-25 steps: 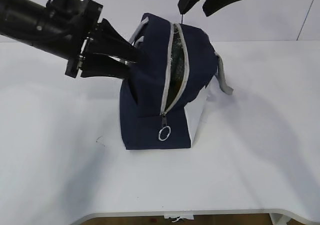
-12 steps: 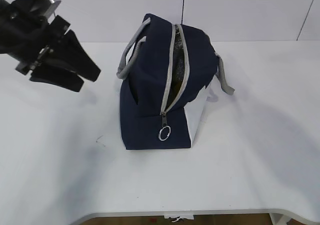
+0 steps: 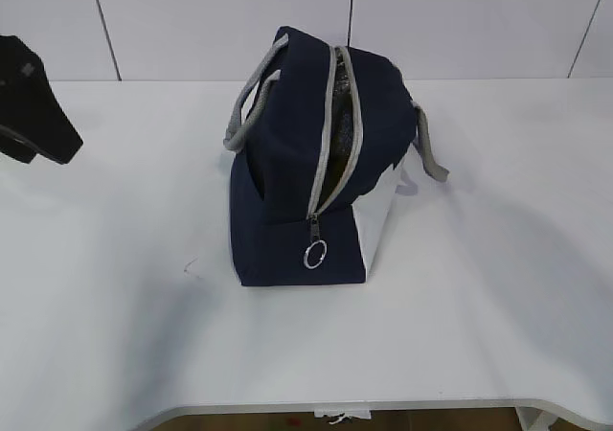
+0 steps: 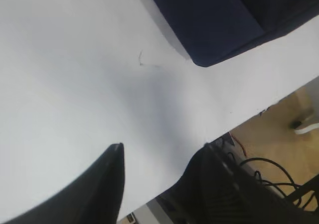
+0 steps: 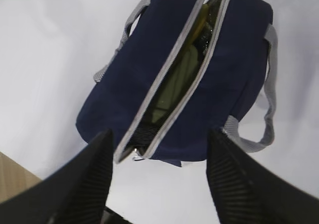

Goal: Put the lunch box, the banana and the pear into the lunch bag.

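Observation:
The navy lunch bag [image 3: 287, 192] stands upright mid-table with its zipper open along the top and its ring pull [image 3: 315, 255] hanging at the near end. Down through the opening in the right wrist view, the lunch bag [image 5: 124, 99] holds the sage-green lid of the lunch box [image 5: 179, 74], with a yellowish strip beside it that may be the banana [image 5: 200, 21]. The pear is hidden. My left gripper [image 4: 163, 147] hangs open and empty over bare table; its black body [image 3: 34, 115] is at the far left edge. High above the bag, my right gripper [image 5: 160, 134] is open and empty.
Grey webbing handles [image 3: 251, 101] droop on both sides of the bag. The table's front edge [image 4: 234, 122] lies close under the left gripper, with cables on the floor [image 4: 269, 169] beyond it. A white tiled wall [image 3: 192, 19] stands behind the table.
My left arm has pulled away from the bag's left side and swung out to the far left edge of the view. The right gripper has lifted almost out of the top.

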Controlling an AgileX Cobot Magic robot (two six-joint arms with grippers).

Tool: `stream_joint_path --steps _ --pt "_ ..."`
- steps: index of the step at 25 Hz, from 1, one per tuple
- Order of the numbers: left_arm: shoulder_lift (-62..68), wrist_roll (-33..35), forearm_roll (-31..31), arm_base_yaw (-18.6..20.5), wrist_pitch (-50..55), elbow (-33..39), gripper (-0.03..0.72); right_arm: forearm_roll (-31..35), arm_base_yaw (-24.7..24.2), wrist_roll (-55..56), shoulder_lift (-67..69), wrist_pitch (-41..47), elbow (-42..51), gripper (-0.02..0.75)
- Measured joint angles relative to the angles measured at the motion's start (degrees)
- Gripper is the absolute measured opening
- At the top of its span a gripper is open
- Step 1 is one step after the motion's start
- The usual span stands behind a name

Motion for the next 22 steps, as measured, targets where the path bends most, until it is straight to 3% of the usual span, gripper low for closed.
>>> stream_joint_path --steps 5,8,11,12,13,16,17,22 --pt "-3.5 -2.4 0.5 0.0 0.5 0.0 0.37 -1.1 0.0 -4.6 -1.7 -3.1 3.4 0.457" --pt "-6.4 -2.9 0.5 0.0 0.7 0.0 0.364 -0.4 0.0 -11.5 -8.8 -15.6 14.6 0.456" --pt "-8.3 -3.2 0.5 0.0 1.0 0.0 0.361 1.4 0.0 -13.7 -12.3 -21.0 19.9 0.456" --pt "-8.4 -3.3 0.5 0.0 1.0 0.0 0.361 6.7 0.0 -20.3 -18.9 -30.6 30.2 0.455" --pt "-8.5 -3.3 0.5 0.0 1.0 0.0 0.361 9.3 0.0 -23.5 -22.1 -34.7 35.5 0.455" --pt "-8.5 -3.3 0.5 0.0 1.0 0.0 0.361 13.2 0.0 -27.2 -26.2 -41.0 42.5 0.455" --pt "-8.5 -3.3 0.5 0.0 1.0 0.0 0.361 17.2 0.0 -29.2 -29.6 -48.4 49.5 0.455" --pt "-8.8 -3.3 0.5 0.0 1.1 0.0 0.361 21.8 0.0 -29.8 -30.0 -58.1 55.2 0.455"
